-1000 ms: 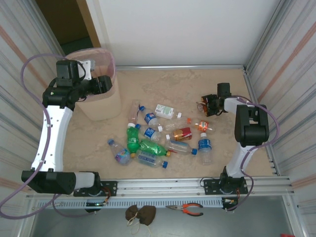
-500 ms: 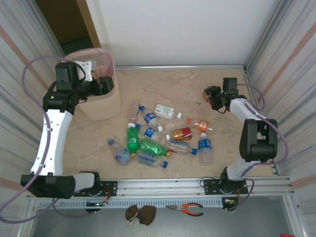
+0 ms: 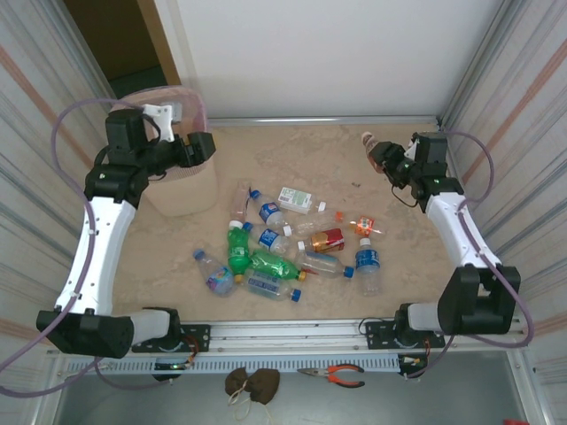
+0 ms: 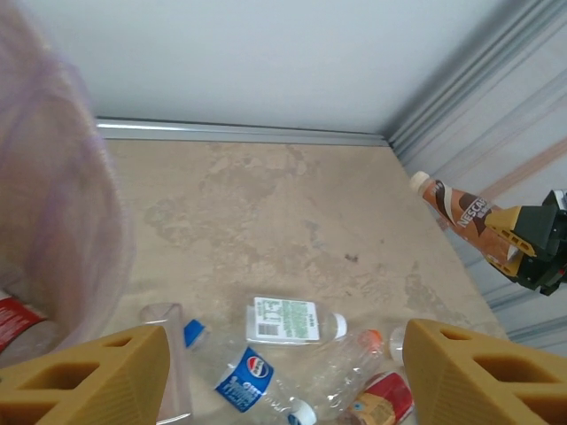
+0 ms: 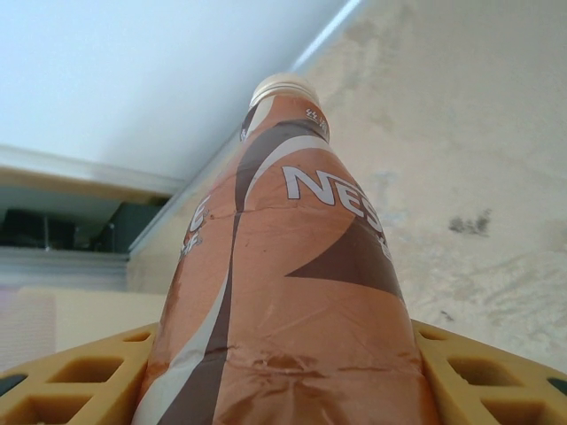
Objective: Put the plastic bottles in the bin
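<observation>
Bottle (image 5: 283, 292) pinched between right jaws, cap beyond their tips, left jaws spread, bin (image 3: 182, 190) just beside, loose bottles (image 3: 237, 252) below.

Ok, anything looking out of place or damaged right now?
Orange-handled pliers and a brown lump lie on the near ledge, outside the work area. The brown bottle in the right pincer has a creased label.

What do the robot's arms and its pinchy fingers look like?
The left arm and right arm are smooth white tubes joined by chunky black joints, with a thin purple cable looping beside each. The left gripper and right gripper have mustard-yellow fingers, blocky with cut-out holes.
</observation>
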Controlling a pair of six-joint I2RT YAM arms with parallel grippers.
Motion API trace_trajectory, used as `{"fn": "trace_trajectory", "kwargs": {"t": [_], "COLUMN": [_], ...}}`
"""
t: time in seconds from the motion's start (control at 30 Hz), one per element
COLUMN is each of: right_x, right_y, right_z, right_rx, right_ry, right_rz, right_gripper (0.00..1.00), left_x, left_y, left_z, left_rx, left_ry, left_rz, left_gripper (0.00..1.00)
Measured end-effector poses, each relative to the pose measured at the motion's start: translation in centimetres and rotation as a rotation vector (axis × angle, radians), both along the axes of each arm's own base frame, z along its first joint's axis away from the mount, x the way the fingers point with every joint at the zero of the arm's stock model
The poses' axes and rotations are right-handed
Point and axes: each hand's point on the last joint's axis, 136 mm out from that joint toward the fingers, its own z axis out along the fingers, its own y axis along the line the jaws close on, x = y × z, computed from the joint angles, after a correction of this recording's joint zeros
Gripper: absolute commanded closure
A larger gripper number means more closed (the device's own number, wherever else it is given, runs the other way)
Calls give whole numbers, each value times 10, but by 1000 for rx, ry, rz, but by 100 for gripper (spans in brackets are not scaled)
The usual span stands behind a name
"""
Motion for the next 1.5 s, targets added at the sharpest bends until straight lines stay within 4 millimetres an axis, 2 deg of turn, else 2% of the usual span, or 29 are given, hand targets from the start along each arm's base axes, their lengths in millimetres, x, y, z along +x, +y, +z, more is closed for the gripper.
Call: {"fn": "trace_trajectory", "kwargs": {"t": [0.2, 0.37, 0.47, 0.57, 0.83, 1.13, 1.33, 1.5], "right_x": [-29, -63, -84, -100, -127, -151, -158, -160], "right_y": [31, 67, 86, 100, 117, 133, 148, 154], "right_z": [81, 147, 177, 199, 241, 277, 282, 282], "right_rx": [-4, -9, -6, 5, 56, 134, 171, 181], "right_ry": [-298, -569, -708, -807, -990, -1120, -1141, -1140], "right_rz": [162, 287, 348, 384, 418, 466, 513, 530], "right_gripper": [56, 57, 58, 59, 60, 60, 60, 60], "left_x": [-1, -12, -25, -42, -68, -82, -87, -95], "left_y": [-33, -70, -95, -119, -172, -213, -235, -246], "left_z": [24, 56, 79, 101, 139, 165, 176, 181], "left_rx": [-104, -207, -264, -319, -432, -526, -585, -626], "left_ry": [-88, -202, -274, -342, -460, -527, -549, -568], "left_rz": [-88, -176, -246, -322, -480, -590, -670, -735], "left_gripper": [30, 26, 24, 22, 16, 13, 15, 22]}}
